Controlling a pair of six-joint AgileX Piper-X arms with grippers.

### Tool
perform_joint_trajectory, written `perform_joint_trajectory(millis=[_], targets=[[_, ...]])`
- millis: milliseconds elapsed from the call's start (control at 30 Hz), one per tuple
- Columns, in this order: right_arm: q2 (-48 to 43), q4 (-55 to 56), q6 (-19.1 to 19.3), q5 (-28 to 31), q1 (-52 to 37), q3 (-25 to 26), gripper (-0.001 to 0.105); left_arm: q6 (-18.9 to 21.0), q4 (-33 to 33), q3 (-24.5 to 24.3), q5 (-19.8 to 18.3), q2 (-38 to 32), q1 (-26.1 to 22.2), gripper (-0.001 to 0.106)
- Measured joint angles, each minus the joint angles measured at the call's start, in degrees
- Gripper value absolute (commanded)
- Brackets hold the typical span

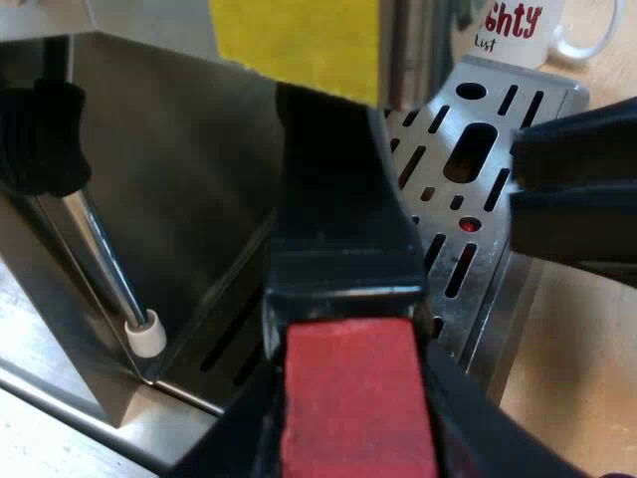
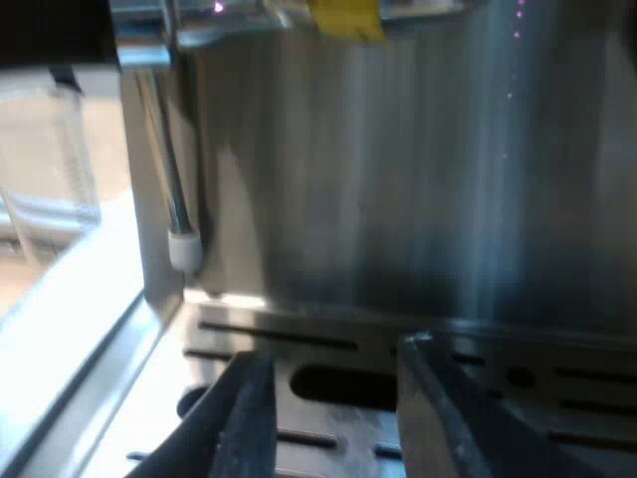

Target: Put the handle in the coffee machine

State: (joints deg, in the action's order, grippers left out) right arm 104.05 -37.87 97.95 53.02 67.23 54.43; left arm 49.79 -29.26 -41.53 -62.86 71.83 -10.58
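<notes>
Handle (image 1: 343, 199) clamped near its red end (image 1: 353, 398) in the left gripper (image 1: 348, 418), 2 black fingers (image 1: 468, 428) pressed against its sides, dark shaft reaching toward the front of the coffee machine (image 1: 179, 169) just under a yellow label (image 1: 299, 40). Probably rigid and heavier at the metal end, so apt to lever in the grasp. Best held far out on the dark grip for twisting force, though the smooth plastic looks liable to slip. Metal head hidden behind the shaft, so impossible to tell whether seated in the machine or merely beneath it. Right gripper (image 2: 333, 398) spread apart and empty over the slotted drip tray (image 2: 398, 329), near the steam wand (image 2: 179, 239). Beyond the tray a mug (image 1: 537, 30), cut off, its lettering only partly readable. Beside the machine a measuring glass (image 2: 50, 149), hard to make out.
</notes>
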Motion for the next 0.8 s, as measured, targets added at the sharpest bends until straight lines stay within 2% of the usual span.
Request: perform_joint_trajectory(millis=[200,333,500,800], targets=[[4.1,-12.7,0.6,-2.9,-3.3,0.0,0.032,0.0,0.0,0.0,0.0,0.0,0.0,0.0],[4.1,-13.4,0.7,-2.9,-4.1,0.4,0.032,0.0,0.0,0.0,0.0,0.0,0.0,0.0],[4.1,-13.8,6.6,-5.0,-6.1,2.9,0.032,0.0,0.0,0.0,0.0,0.0,0.0,0.0],[4.1,-13.8,9.7,-5.9,-7.8,4.0,0.032,0.0,0.0,0.0,0.0,0.0,0.0,0.0]])
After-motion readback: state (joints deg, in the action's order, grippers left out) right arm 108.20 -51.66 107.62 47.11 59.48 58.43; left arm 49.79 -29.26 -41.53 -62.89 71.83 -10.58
